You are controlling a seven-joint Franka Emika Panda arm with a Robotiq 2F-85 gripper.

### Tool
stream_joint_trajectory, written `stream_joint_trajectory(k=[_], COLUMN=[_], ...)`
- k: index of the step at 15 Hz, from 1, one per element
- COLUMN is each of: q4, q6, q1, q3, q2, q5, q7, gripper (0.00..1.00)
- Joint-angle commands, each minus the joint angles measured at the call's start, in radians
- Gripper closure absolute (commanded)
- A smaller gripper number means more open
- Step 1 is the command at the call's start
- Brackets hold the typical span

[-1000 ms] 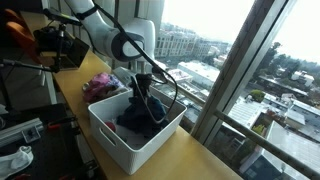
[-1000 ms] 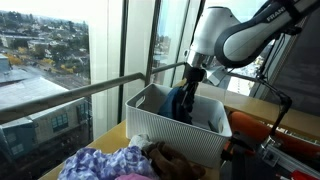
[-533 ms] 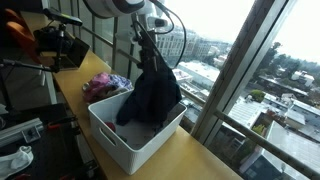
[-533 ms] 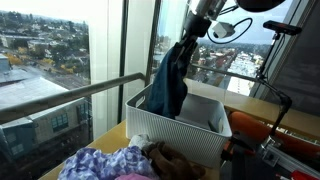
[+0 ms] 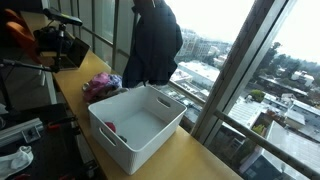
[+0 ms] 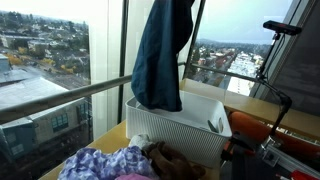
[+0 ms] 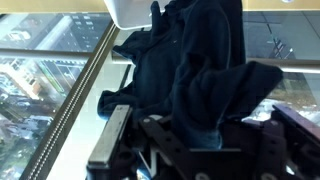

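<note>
Dark garment (image 5: 152, 45) hangs gripped in the pincer (image 7: 200, 135), above white basket (image 5: 128, 150).

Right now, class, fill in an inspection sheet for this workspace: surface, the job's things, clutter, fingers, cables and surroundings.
Surface: wooden table running along the windows.
Job's things: dark blue garment hangs in the air over the white basket; a small pink item lies inside the basket.
Clutter: pile of colourful clothes beside the basket; camera gear further back.
Fingers: fingers show only in the wrist view, with the garment bunched between them.
Cables: thin black cable runs along the camera stand.
Surroundings: tall windows overlooking a city.
</note>
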Motion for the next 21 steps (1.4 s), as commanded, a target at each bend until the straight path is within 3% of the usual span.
stream_joint_trajectory(k=[1, 5, 12, 16, 21], q4=[0.075, 0.068, -0.094, -0.159, -0.193], q6=[-0.081, -0.094, 0.009, 0.132, 0.24], q1=[0.007, 0.023, 0.087, 0.131, 0.153], q3=[0.087, 0.187, 0.302, 0.29, 0.205], q2=[-0.04, -0.056, 0.046, 0.188, 0.348], q5=[-0.034, -0.067, -0.083, -0.078, -0.055], q7=[0.04, 0.107, 0.288, 0.345, 0.325], gripper=[1.0, 1.0, 1.0, 1.0, 1.0])
